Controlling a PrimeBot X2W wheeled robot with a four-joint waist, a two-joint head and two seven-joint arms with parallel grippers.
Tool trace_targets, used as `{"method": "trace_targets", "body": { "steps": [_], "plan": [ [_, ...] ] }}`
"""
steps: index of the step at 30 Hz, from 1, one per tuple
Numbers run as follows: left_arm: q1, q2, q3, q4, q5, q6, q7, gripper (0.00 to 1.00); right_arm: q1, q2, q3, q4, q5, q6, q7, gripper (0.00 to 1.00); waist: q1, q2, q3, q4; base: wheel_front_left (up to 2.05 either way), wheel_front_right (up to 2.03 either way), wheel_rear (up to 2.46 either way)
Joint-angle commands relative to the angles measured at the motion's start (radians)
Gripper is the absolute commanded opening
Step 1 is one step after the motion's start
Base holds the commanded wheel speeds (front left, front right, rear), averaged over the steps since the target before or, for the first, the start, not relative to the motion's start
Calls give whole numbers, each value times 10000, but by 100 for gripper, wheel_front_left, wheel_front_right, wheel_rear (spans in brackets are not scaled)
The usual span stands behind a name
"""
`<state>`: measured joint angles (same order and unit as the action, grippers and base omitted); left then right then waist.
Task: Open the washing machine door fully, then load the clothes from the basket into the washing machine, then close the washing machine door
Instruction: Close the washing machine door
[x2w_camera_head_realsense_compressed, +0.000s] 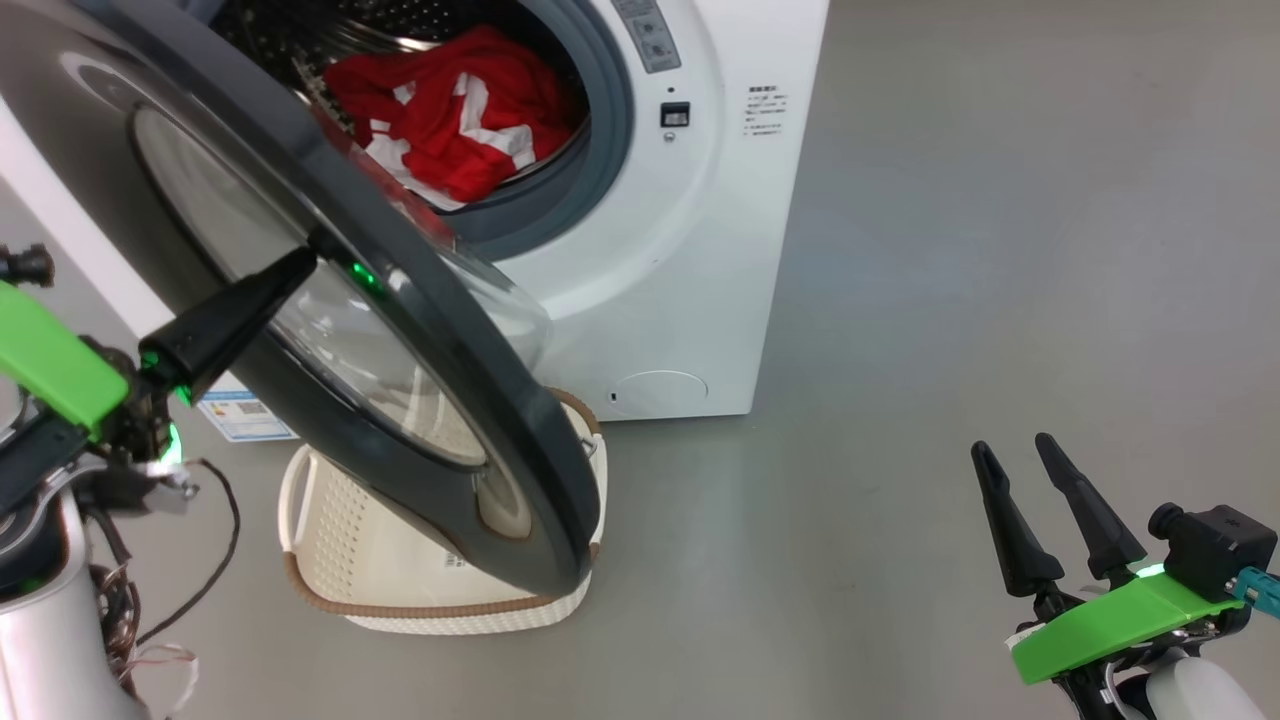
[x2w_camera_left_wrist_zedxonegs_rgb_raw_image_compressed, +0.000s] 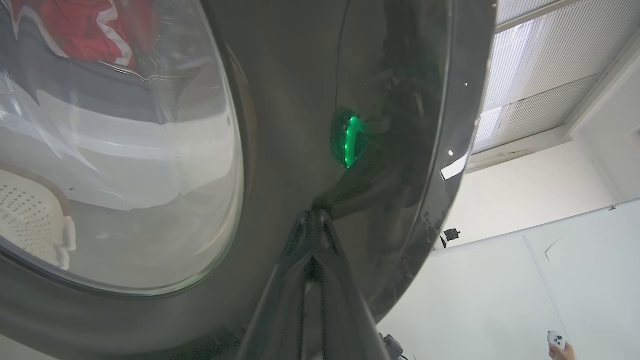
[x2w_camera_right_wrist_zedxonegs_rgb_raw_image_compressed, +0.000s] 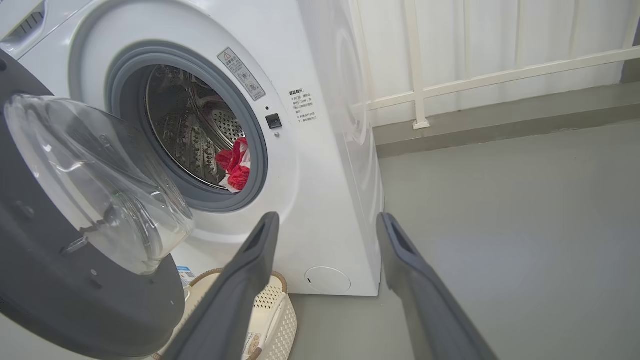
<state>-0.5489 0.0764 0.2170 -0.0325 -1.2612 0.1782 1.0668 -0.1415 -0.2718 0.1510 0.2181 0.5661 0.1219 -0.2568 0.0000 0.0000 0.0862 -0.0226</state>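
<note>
From where I stand, the left gripper (x2w_camera_head_realsense_compressed: 300, 266) is clenched tight with nothing in it, its tips pressed against the outer face of the washing machine door (x2w_camera_head_realsense_compressed: 385, 375), on the black rim just beside the glass bowl (x2w_camera_right_wrist_zedxonegs_rgb_raw_image_compressed: 95, 180). The door stands partway open, swung out from the washing machine (x2w_camera_head_realsense_compressed: 680, 250) and hanging over the basket (x2w_camera_head_realsense_compressed: 345, 525) on the grey floor (x2w_camera_head_realsense_compressed: 950, 250), while the clothes (x2w_camera_head_realsense_compressed: 450, 110) lie inside the drum (x2w_camera_right_wrist_zedxonegs_rgb_raw_image_compressed: 190, 120). The right gripper (x2w_camera_head_realsense_compressed: 1012, 447) hovers well off to the side, jaws spread apart, grasping nothing.
</note>
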Motion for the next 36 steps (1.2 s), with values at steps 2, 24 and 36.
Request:
{"method": "trace_targets", "body": {
  "steps": [2,24,36],
  "plan": [
    [-574,172,132,-151,221,-252,-276,0,-136,-62,175,-262,57,88,-49,100,0,0,77,-183,0,0,0],
    [-1813,132,-11,1062,1483,-793,-2341,0,-344,147,18,-402,16,88,-49,100,0,0,747,-1715,0,0,0],
    [-2651,280,176,2256,2097,-1110,-3654,0,-502,238,20,-401,21,88,-49,100,0,0,958,-2235,0,0,0]
  ]
}}
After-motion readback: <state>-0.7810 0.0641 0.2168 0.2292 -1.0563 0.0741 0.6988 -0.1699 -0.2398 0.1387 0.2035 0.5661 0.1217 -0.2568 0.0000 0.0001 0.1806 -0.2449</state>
